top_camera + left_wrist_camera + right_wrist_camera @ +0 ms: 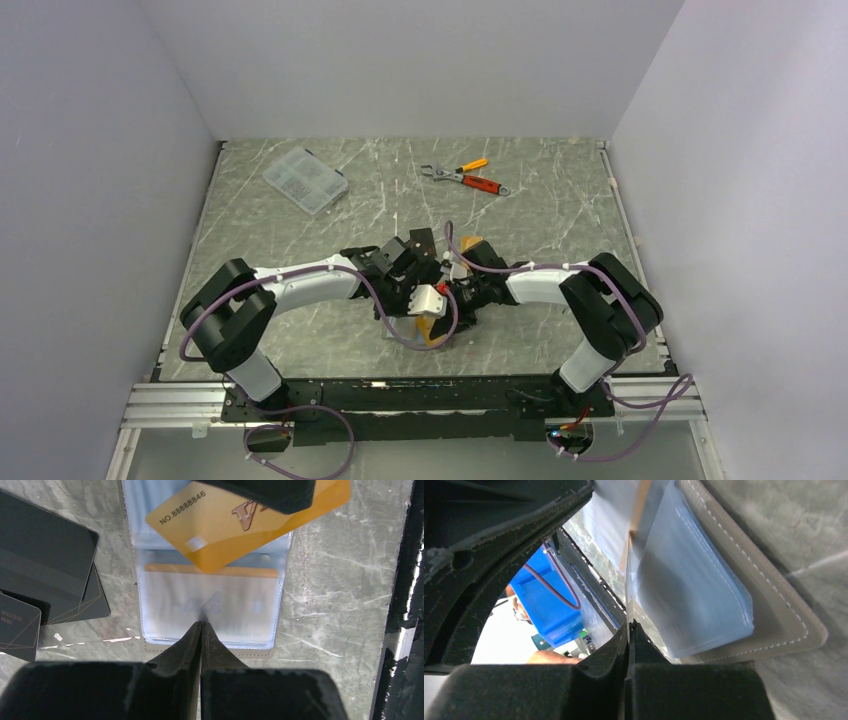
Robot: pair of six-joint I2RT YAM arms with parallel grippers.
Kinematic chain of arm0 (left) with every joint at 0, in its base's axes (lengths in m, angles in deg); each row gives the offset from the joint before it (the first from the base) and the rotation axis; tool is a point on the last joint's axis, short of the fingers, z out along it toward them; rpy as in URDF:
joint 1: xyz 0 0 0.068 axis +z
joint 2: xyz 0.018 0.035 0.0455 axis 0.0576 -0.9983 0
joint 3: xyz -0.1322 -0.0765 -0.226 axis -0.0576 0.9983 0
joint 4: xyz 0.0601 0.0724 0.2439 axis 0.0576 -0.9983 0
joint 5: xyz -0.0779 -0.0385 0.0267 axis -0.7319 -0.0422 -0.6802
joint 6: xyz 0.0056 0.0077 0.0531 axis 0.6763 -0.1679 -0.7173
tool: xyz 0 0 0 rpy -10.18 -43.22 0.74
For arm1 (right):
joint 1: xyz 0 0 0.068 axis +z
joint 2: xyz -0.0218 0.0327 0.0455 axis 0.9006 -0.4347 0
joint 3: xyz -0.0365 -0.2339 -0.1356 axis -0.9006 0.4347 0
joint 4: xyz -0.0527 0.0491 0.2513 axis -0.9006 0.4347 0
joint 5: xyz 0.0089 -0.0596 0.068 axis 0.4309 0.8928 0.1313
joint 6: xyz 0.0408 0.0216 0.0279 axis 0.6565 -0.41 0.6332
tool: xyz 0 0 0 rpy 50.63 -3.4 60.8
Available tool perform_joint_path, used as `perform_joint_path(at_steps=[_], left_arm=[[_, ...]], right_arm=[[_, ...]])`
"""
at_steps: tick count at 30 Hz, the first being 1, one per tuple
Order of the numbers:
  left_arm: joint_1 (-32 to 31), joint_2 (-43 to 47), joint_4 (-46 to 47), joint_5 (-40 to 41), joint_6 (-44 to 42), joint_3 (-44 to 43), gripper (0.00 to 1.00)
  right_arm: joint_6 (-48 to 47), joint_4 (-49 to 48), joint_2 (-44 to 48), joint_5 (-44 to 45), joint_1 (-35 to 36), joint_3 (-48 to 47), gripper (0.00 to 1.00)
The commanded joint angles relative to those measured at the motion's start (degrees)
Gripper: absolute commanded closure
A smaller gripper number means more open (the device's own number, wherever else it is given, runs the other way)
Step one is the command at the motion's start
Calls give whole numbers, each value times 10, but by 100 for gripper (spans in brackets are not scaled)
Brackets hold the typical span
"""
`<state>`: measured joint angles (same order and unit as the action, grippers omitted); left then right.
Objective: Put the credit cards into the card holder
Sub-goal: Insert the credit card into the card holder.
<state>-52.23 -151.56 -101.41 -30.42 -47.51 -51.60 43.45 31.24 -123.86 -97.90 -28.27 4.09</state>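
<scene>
Top external shows my two arms meeting at the middle of the table (560, 220), with a clear box (305, 180) and orange-handled tools (465, 178) well apart at the far side; the card work is mostly hidden under my wrists. Left wrist shows my left claw (201, 626) closed, fingers together. Its tips rest on the near part of the open card holder (165, 605), seemingly pinning it, though I cannot tell whether they pinch a bit of lining. The gold card (225, 535) hangs tilted over the far half of the holder, gripped at its far end by my right claw (270, 495). The black cards (45, 565) lie overlapped on the table just to one side of the holder. Right wrist shows that claw clamped shut on the gold card, seen edge-on, beside the blue-grey pocket and stitched taupe rim. I judge the card light, stiff and slick, so it is best pinched flat near one short end, leaving the leading edge free. The holder looks soft and light with a limp lining. It would likely slide or buckle unless held down, so the card should enter corner first.
</scene>
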Motion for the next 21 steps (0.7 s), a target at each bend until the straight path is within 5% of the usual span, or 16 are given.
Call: perform_joint_path(at_steps=[1, 21], left_arm=[[-6, 12, -19, -13, 24, 18, 91], [-3, 71, -59, 14, 4, 0, 82]], right_arm=[[-14, -23, -18, -13, 3, -19, 100], [0, -71, -81, -21, 3, -45, 100]])
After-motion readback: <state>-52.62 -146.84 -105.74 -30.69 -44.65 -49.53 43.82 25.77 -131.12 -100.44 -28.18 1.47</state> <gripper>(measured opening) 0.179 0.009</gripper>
